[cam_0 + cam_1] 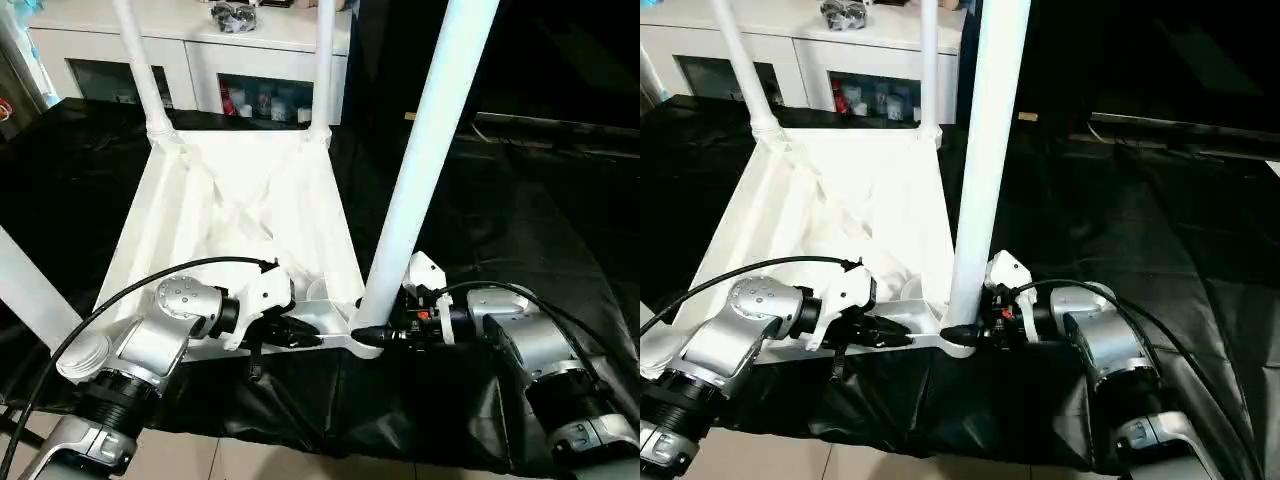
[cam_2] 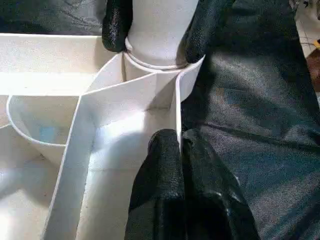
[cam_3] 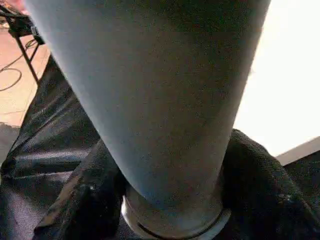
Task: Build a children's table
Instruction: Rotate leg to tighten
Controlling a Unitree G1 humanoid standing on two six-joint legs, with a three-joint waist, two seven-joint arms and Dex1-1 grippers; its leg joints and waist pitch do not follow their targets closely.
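Note:
The white tabletop lies upside down on the black-draped work table, ribs up. Two legs stand in its far corner sockets, and another leg rises at the near left. A fourth leg stands in the near right socket. My right gripper is shut on the base of that leg, one finger on each side of it. My left gripper is shut on the tabletop's side wall, just beside that socket.
A white glass-door cabinet stands behind the work table. The black cloth stretches wide to the right of the tabletop. The table's front edge lies right below my grippers, with tiled floor beneath.

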